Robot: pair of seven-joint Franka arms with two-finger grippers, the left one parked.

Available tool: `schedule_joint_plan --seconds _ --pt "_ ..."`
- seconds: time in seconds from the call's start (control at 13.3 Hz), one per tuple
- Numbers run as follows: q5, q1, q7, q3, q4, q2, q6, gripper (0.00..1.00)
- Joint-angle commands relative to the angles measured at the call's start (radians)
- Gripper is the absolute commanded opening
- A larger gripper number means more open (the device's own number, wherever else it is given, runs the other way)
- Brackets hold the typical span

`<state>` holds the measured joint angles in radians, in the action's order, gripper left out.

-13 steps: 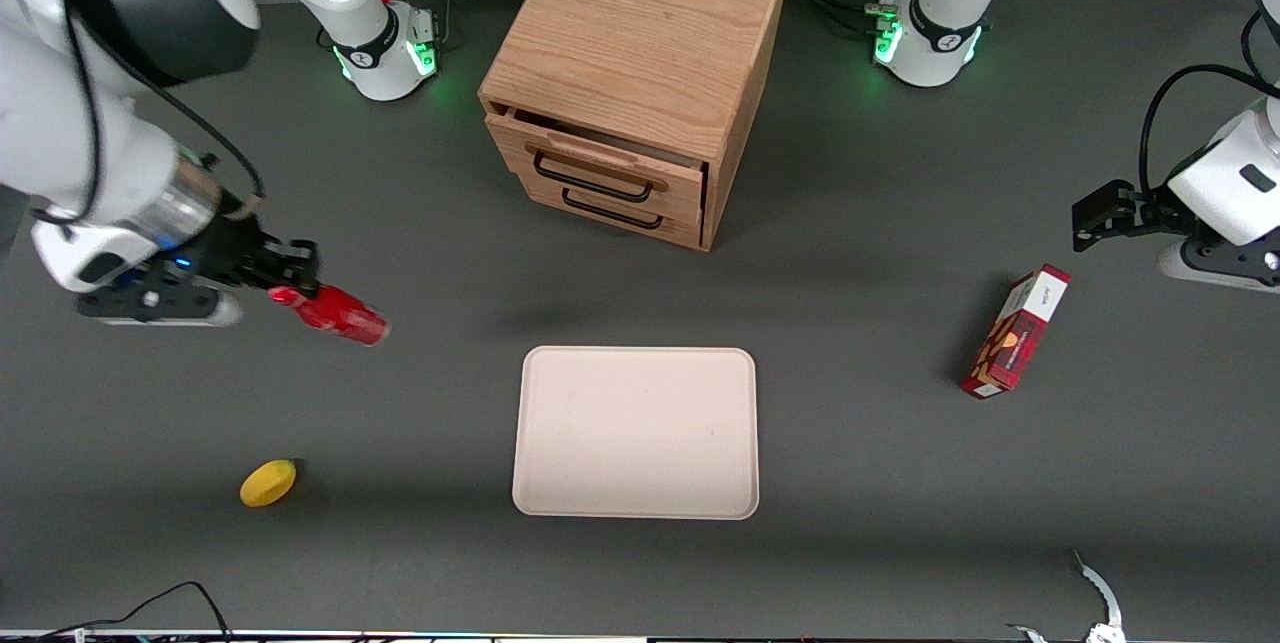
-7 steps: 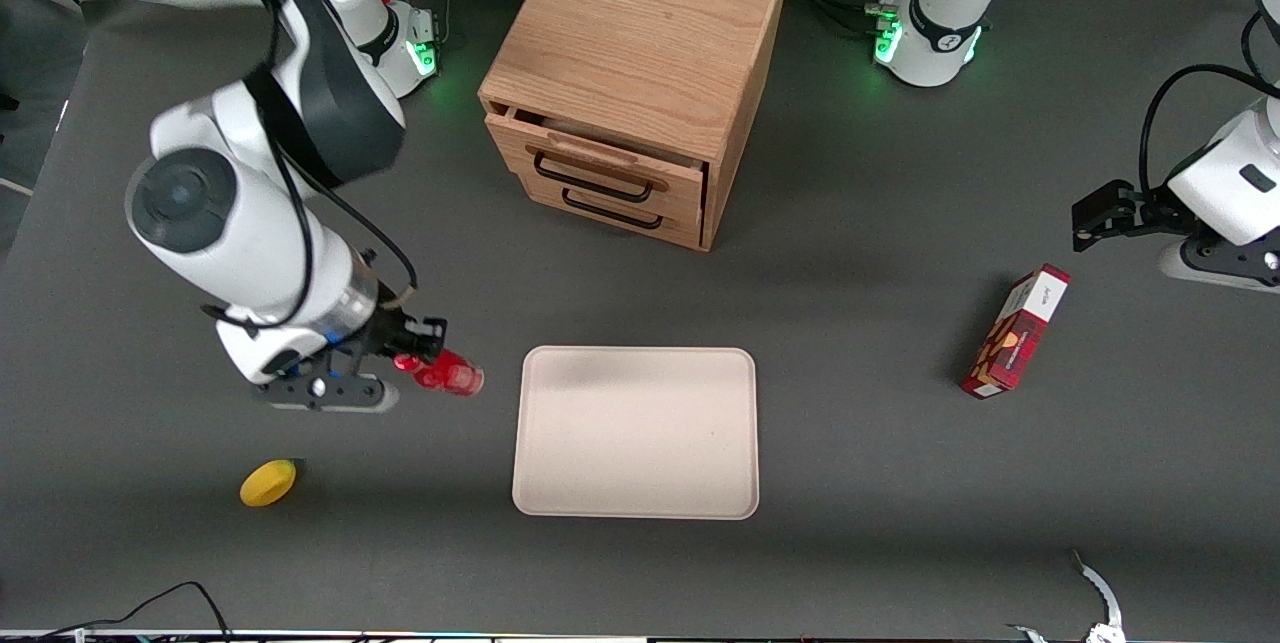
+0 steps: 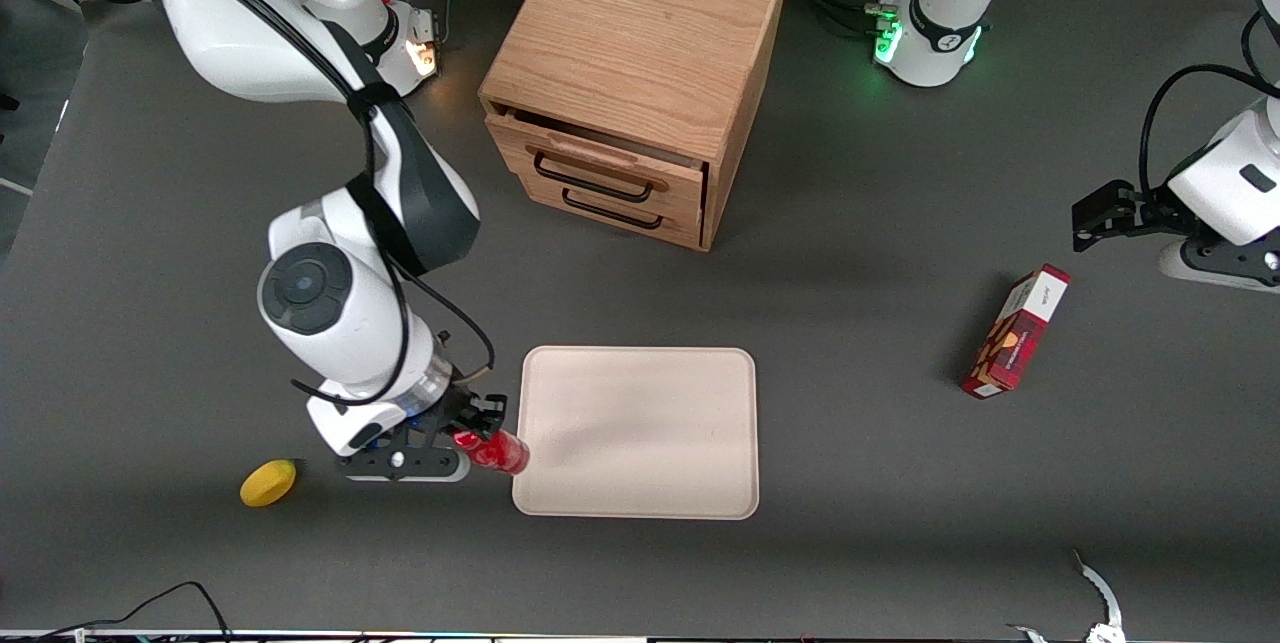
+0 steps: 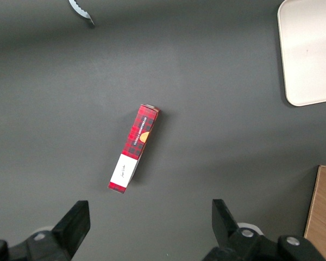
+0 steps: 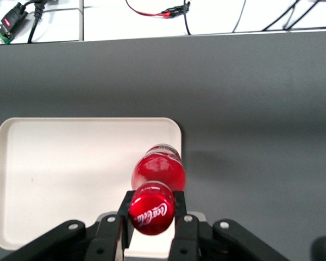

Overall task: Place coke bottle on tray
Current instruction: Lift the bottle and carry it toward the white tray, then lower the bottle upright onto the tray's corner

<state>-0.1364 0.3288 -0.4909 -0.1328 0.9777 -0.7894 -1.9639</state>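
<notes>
The red coke bottle [image 3: 498, 451] [image 5: 157, 171] hangs in my right gripper [image 3: 470, 436] [image 5: 151, 209], which is shut on it near the cap end. The two black fingers [image 5: 179, 209] press on either side of the red cap with white lettering. The bottle's body points down and hovers over the rim of the pale cream tray [image 3: 640, 431] [image 5: 65, 174], at the tray's corner nearest the front camera on the working arm's end. The tray lies flat on the dark table with nothing on it.
A yellow lemon [image 3: 267, 482] lies on the table beside the gripper, toward the working arm's end. A wooden drawer cabinet [image 3: 635, 73] stands farther from the front camera than the tray. A red-and-white carton [image 3: 1015, 331] [image 4: 134, 148] lies toward the parked arm's end.
My right gripper has carried the bottle across the table toward the tray and nearer to the front camera. It now reaches the tray's corner, where before it was well off the tray.
</notes>
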Motion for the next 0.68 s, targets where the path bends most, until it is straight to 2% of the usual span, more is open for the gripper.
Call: schedule_joint_plan --seconds 0.0,0.15,0.6 --pt "-0.02 0.064 -0.046 0.057 -0.079 -0.079 -0.025 0.0" --pt "-0.02 0.09 -0.047 0.091 -0.079 -0.1 -0.052 0.0" --pt "-0.022 0.096 -0.047 0.12 -0.079 -0.149 -0.111 0.0"
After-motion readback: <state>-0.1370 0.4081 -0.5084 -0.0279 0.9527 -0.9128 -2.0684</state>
